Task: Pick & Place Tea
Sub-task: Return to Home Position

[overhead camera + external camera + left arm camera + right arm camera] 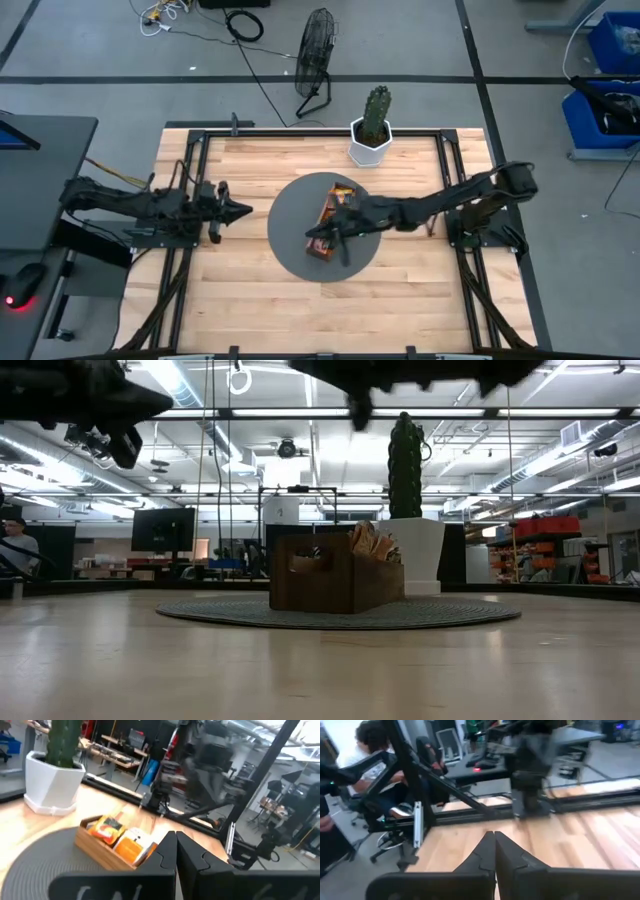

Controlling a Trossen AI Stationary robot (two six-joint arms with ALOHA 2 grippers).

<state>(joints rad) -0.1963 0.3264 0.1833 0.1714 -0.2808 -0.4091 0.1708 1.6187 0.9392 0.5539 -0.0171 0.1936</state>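
My right gripper (316,238) hangs above the table, right over the wooden tray (329,211). Its fingers (482,857) are pressed together with nothing between them. The tray sits directly beneath it on a round grey mat (292,215).

The tea sachets (131,846), orange and white, stand packed inside the tray. From table height they poke above the rim at one end (370,540). I cannot tell which compartments hold them.

My left gripper (240,210) waits just off the mat's edge, well apart from the tray and pointing toward it. Its fingers (167,854) are also closed on nothing. From there the tray lies straight ahead, and a cactus in a white pot (372,135) stands beyond it, off the mat. Past the right gripper, beyond the table's frame, a person (367,750) sits in a chair.
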